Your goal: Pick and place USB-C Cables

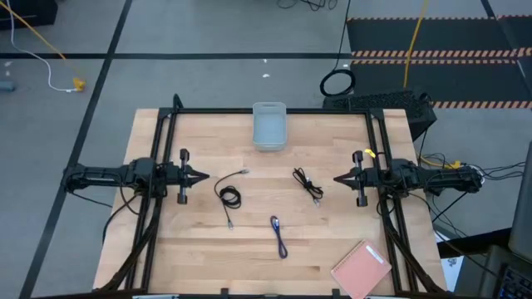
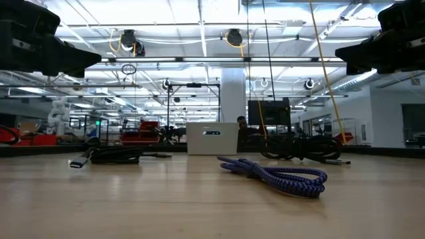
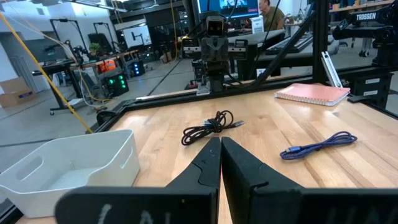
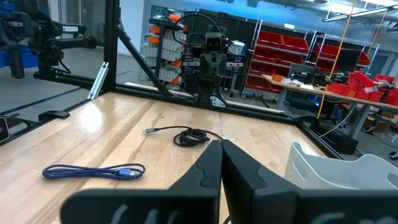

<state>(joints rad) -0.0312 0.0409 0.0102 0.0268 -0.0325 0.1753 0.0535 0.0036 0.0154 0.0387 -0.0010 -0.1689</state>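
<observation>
High view shows both arms parked at the tabletop (image 1: 191, 257) edges, left end effector (image 1: 202, 175) and right end effector (image 1: 339, 178) both closed and empty. You should open one first and come down over a coil's bunched middle. Left black cable (image 1: 229, 196) lies near the left end effector, right black cable (image 1: 307, 183) near the right, blue cable (image 1: 278, 236) between them toward the front, bin (image 1: 269, 127) at the back.

A robotics lab or workshop is shown: red parts bins (image 4: 277, 53) are racked on shelving, other robot rigs (image 3: 214, 43) are seen on benches, and hazard-striped floor matting (image 1: 432, 56) is laid.
</observation>
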